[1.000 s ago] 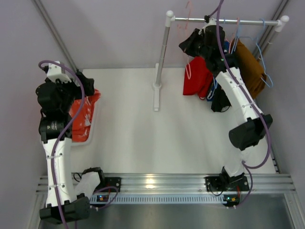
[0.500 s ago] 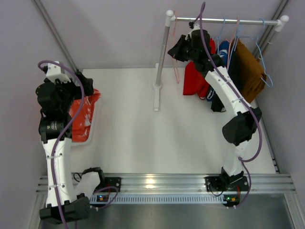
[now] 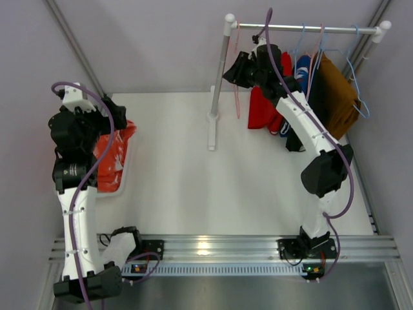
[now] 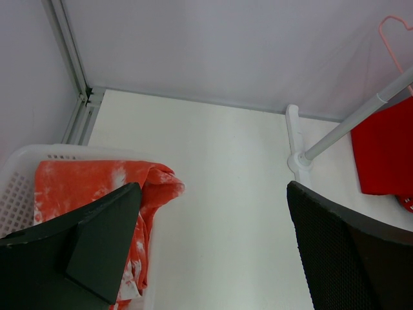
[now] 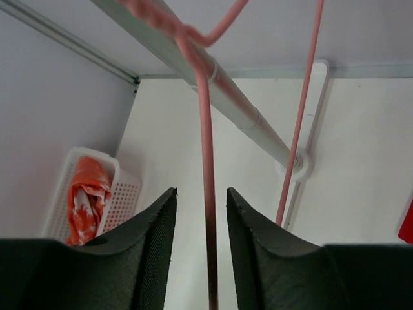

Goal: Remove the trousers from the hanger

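The right end effector point(image 3: 240, 70) is hovering high up at the left end of the rail point(image 3: 310, 28), and its 2 fingers are standing a little apart around the wire of a thin pink hanger point(image 3: 237, 103). In the right wrist view the pink wire is passing down between the fingers with a small gap on each side, so they are not pinching it. The hanger is hooking over the rail, apart from the other garments. To its right, 4 pairs of trousers are hanging close together on the same rail: the red trousers point(image 3: 261, 110), the blue-and-white pair point(image 3: 303, 64), the black pair point(image 3: 297, 139) and the brown pair point(image 3: 339, 93). The orange-red trousers point(image 4: 84, 181) with white speckles are lying crumpled in a white basket point(image 4: 19, 161) at the left side of the tabletop point(image 3: 193, 168). The left end effector point(image 4: 213, 194) is hanging high above this basket, its fingers spread wide and holding nothing.
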Motion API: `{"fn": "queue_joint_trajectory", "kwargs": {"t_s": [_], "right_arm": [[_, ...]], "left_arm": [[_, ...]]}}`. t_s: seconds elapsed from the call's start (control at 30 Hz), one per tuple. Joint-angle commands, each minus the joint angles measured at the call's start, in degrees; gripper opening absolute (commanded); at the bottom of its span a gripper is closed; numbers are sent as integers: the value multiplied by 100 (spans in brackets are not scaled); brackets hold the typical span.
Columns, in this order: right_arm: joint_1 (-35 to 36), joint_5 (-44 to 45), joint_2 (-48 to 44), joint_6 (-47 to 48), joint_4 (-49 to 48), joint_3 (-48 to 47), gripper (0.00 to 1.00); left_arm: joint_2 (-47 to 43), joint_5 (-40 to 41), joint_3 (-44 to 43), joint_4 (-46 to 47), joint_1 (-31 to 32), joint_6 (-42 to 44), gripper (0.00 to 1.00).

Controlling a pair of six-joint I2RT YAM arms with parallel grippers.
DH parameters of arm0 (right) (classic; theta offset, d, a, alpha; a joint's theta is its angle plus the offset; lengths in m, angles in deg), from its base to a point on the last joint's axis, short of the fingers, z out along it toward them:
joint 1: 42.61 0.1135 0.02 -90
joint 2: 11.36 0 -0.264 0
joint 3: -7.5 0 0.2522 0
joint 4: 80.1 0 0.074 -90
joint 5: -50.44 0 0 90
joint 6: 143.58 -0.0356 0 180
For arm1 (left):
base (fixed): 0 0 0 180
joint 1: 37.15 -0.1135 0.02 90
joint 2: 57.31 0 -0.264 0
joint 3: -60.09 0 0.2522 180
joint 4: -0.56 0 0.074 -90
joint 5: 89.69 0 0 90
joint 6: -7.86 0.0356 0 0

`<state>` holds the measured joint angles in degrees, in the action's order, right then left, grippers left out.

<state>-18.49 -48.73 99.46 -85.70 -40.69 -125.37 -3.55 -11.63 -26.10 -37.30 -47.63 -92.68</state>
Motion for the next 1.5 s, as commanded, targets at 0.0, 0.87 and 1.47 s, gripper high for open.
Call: {"fn": "queue_joint_trajectory", "kwargs": {"t_s": [0.0, 0.87, 1.47], "right_arm": [[93, -85, -456, 118, -218, 168, 38], [-1285, 565, -3252, 971, 906, 1672, 100], [-1928, 189, -1688, 857, 433, 1101, 90]], "left_arm": [[21, 26, -140, 133, -24, 17, 99], [153, -229, -246, 546, -24, 61, 99], [109, -71, -281, 450, -24, 70, 99]]}}
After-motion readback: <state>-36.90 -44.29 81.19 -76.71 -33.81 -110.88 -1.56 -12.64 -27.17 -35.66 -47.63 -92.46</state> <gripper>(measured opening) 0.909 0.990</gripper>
